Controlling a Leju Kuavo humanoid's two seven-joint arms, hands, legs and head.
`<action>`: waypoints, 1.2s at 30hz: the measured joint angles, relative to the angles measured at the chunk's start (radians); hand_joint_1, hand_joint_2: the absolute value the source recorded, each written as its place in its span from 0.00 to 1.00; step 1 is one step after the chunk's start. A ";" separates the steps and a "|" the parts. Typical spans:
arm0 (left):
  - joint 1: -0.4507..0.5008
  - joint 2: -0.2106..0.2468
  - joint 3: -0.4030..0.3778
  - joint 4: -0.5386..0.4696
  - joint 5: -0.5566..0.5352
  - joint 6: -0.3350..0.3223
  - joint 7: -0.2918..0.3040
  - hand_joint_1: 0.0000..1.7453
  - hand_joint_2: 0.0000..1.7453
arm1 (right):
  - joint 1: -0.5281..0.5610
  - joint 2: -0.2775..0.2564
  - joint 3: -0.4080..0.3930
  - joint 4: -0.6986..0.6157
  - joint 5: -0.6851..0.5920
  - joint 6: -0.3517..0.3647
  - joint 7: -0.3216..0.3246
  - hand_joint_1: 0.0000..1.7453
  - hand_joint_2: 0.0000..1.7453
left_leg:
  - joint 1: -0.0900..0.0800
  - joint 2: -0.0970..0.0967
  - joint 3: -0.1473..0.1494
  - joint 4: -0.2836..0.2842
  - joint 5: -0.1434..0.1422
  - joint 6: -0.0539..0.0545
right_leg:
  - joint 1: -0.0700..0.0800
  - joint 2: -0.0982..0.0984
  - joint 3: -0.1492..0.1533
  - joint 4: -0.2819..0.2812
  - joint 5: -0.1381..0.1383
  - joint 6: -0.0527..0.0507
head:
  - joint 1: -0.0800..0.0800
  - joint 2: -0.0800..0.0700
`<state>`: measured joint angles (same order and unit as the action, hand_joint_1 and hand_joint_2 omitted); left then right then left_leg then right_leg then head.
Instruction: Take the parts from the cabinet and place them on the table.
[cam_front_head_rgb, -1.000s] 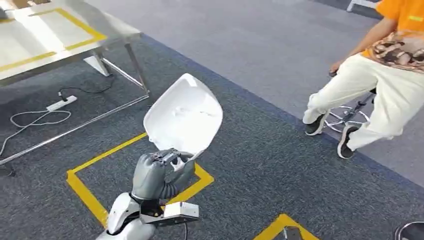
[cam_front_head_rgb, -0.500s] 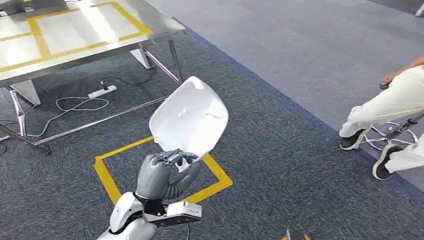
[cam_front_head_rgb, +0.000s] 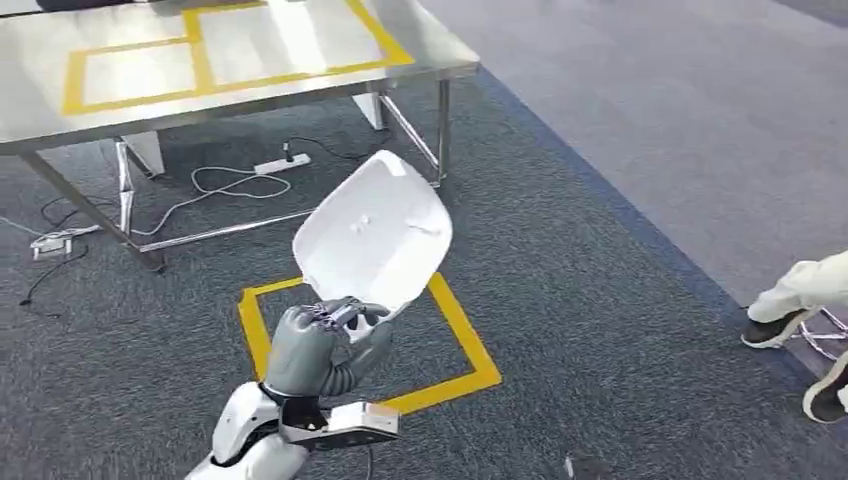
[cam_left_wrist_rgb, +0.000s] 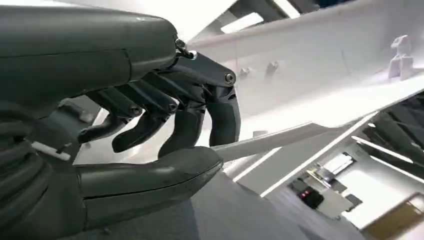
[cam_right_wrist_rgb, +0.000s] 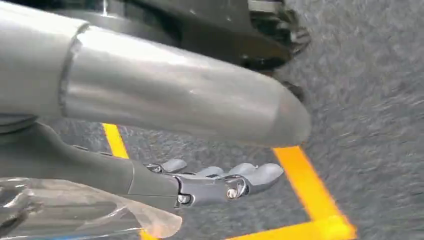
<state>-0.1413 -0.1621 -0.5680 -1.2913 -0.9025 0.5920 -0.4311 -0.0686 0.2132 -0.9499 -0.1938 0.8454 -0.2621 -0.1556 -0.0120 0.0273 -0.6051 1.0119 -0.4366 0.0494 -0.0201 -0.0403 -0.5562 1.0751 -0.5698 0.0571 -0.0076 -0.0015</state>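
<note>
I see a white curved shell part (cam_front_head_rgb: 372, 232) held up over the carpet, its hollow side facing me. My left hand (cam_front_head_rgb: 318, 345) grips its lower edge from below. In the left wrist view the thumb and dark fingers (cam_left_wrist_rgb: 222, 117) clamp the thin rim of the white part (cam_left_wrist_rgb: 320, 80). The steel table (cam_front_head_rgb: 300, 95) with yellow tape rectangles stands ahead to the upper left, beyond the part. My right hand (cam_right_wrist_rgb: 220, 182) hangs low over the carpet, fingers stretched out, holding nothing.
A power strip (cam_front_head_rgb: 280, 163) and loose cables lie under the table between its legs. A yellow tape square (cam_front_head_rgb: 470, 350) marks the carpet below the part. A person's shoes (cam_front_head_rgb: 775, 325) and a stool base sit at the right edge.
The whole picture has shifted: the camera turned left, so the table fills more of the top and the person slid off to the right. My left hand keeps its grip on the part.
</note>
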 joint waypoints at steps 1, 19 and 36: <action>-0.001 -0.003 -0.001 0.000 -0.001 0.000 0.000 1.00 1.00 | 0.000 0.000 0.000 0.000 0.000 0.000 0.000 0.00 0.00 | 0.002 -0.013 0.000 0.000 -0.001 0.002 | 0.000 0.025 -0.038 0.073 -0.035 0.001 | 0.006 0.000; 0.007 0.007 -0.015 -0.001 -0.012 0.003 -0.002 1.00 1.00 | 0.009 -0.002 -0.016 0.000 -0.024 0.003 -0.023 0.00 0.00 | 0.016 -0.036 -0.154 0.324 -0.137 -0.060 | -0.009 0.061 -0.008 -0.044 0.054 -0.041 | -0.004 0.000; 0.011 0.008 -0.016 -0.009 -0.013 -0.001 -0.003 1.00 1.00 | 0.007 -0.001 -0.025 0.000 -0.016 0.005 -0.034 0.00 0.00 | 0.004 -0.043 0.078 -0.005 -0.071 0.005 | -0.007 0.039 -0.167 0.201 -0.024 0.014 | 0.008 0.000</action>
<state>-0.1300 -0.1541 -0.5836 -1.3001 -0.9152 0.5905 -0.4345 -0.0617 0.2125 -0.9751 -0.1938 0.8290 -0.2575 -0.1900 -0.0081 -0.0152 -0.5270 1.0073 -0.5080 0.0548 -0.0274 -0.0011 -0.7236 1.2758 -0.5936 0.0712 0.0004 -0.0015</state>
